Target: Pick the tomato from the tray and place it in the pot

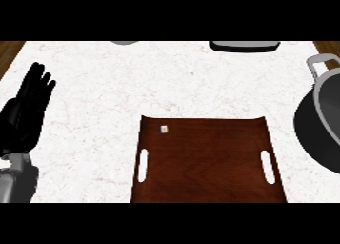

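A dark brown wooden tray [204,162] with two white handle slots lies at the lower middle of the white counter. No tomato shows on it or anywhere else in the view. A dark grey pot [327,124] with a light handle stands at the right edge, partly cut off. My left hand [21,114] rests at the left edge, fingers straight and pointing up, holding nothing. My right hand does not show.
A dark object with a light rim [244,45] sits at the counter's far edge, right of middle. A small grey item [125,43] peeks in at the far edge. Wooden floor shows past both far corners.
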{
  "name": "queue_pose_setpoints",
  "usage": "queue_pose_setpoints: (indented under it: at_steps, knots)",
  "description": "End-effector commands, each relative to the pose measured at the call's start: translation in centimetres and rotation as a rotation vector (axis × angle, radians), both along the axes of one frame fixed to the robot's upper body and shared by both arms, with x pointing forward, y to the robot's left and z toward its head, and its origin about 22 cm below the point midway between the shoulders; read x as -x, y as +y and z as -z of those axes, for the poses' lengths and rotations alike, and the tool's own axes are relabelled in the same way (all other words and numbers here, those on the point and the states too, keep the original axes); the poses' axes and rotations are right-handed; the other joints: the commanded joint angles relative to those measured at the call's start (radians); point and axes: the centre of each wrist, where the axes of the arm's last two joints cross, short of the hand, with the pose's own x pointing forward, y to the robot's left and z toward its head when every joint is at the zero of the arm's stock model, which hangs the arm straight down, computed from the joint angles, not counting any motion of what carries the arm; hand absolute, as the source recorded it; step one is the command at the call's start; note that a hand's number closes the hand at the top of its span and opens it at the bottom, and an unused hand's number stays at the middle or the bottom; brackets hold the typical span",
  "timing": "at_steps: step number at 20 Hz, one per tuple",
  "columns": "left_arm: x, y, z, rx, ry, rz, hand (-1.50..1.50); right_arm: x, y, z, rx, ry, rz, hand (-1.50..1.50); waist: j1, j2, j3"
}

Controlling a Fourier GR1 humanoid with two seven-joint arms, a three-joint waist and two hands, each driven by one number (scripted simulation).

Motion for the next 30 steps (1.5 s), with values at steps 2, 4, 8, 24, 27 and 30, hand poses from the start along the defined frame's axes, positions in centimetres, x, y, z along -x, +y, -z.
queue_pose_setpoints:
  at_steps: [2,4,8,24,27,30]
  knots:
    - [-0.2,-1.2,1.2,0.007,0.013,0.004,0.0,-4.7,-2.2,2.8,0.058,0.054,0.01,1.5,0.0,0.001,0.0]
    - [0.3,-0.7,-0.6,-0.001,0.005,0.009,0.0,-6.5,-3.3,2.4,0.074,0.075,0.017,1.5,0.008,0.0,0.001]
    - [-1.1,-0.6,0.2,-0.015,-0.011,-0.002,0.0,-7.1,-3.8,6.7,-0.102,0.176,0.017,1.5,0.0,0.002,0.001]
    - [-0.9,0.7,0.7,-0.004,-0.007,-0.02,0.0,-8.4,-7.3,7.2,-0.689,-0.009,-0.269,-1.5,-0.009,0.0,0.001]
    - [-1.2,-0.5,0.0,-0.014,0.001,-0.025,0.0,-6.7,-10.4,6.5,-0.763,-0.037,-0.255,-1.5,-0.013,-0.001,0.002]
    - [-0.1,0.8,1.2,-0.021,0.002,-0.013,0.0,-3.7,-14.3,5.5,-0.773,-0.064,-0.226,-1.5,-0.01,0.0,0.001]
